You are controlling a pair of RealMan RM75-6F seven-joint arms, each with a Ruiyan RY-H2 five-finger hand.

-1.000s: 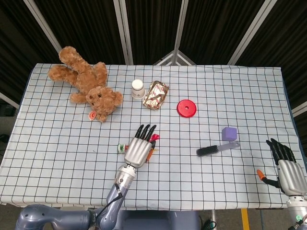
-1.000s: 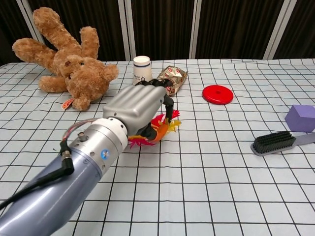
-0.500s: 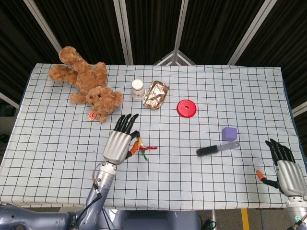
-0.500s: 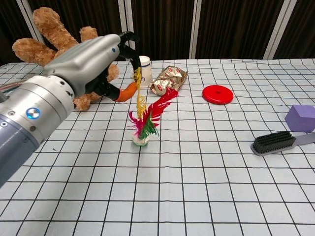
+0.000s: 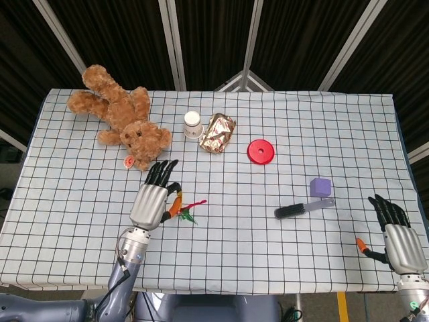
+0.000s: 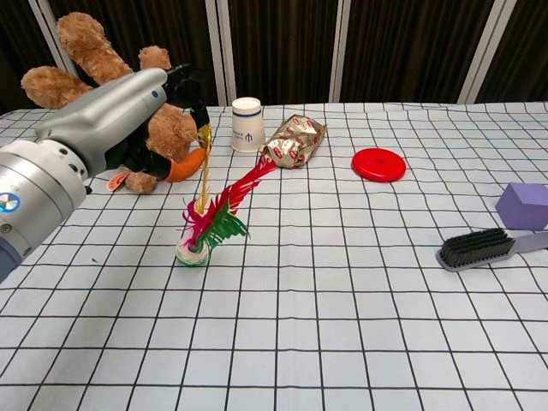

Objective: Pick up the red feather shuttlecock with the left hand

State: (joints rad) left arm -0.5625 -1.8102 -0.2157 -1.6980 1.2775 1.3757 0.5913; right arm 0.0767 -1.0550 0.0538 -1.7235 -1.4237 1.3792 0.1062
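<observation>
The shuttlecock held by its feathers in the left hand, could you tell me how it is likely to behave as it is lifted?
The shuttlecock probably dangles and swings: the left hand pinches only a thin yellow feather. The feathers look floppy, so it may slip. It seems light, its small base hanging lowest.

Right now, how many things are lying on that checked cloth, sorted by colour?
Brown: 1, the teddy bear
White: 1, the paper cup
Gold: 1, the foil packet
Red: 2, the disc and the feather shuttlecock, held by the left hand
Purple: 1, the block
Black and grey: 1, the brush
Total: 7
</observation>
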